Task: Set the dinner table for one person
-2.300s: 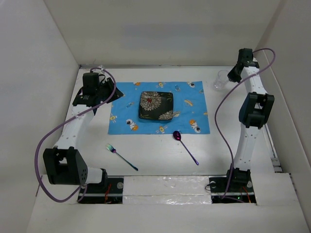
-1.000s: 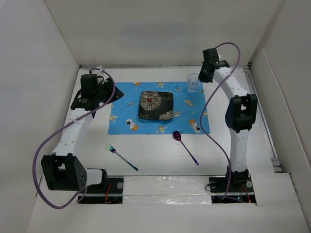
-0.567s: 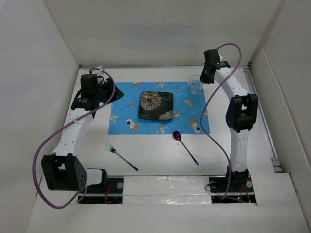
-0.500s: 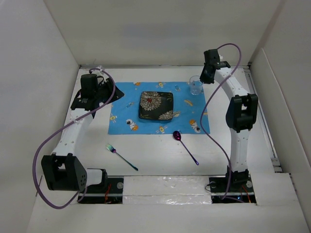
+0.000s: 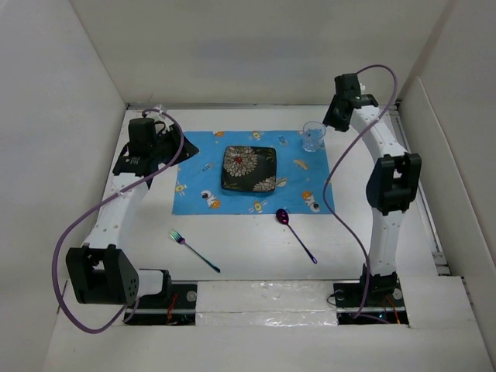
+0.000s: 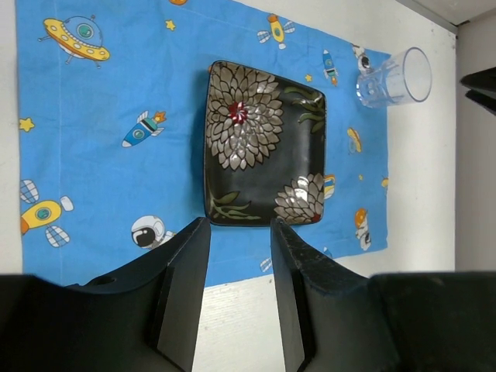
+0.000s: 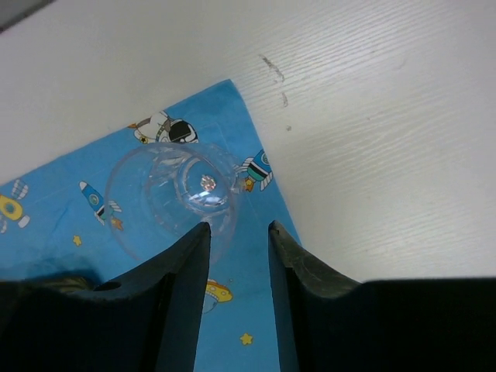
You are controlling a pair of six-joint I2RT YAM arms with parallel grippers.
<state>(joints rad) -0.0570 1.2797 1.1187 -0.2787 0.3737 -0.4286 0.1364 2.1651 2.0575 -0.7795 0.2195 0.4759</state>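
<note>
A clear glass [image 5: 313,136], its bare base showing through its mouth, is being carried upright by the blue placemat [image 5: 201,159] on the dinner table [image 5: 248,256], at 2 o'clock from the floral plate [image 5: 249,168]. The right gripper [image 7: 236,225] is being held spread just beside it, and the left gripper [image 6: 239,223] is being held parted, gripping nothing.

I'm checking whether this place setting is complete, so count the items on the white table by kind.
Blue cartoon-print cloth placemat: 1
Dark square floral plate: 1
Clear glass tumbler: 1
Iridescent metal fork: 1
Purple metal spoon: 1
Total: 5
</note>
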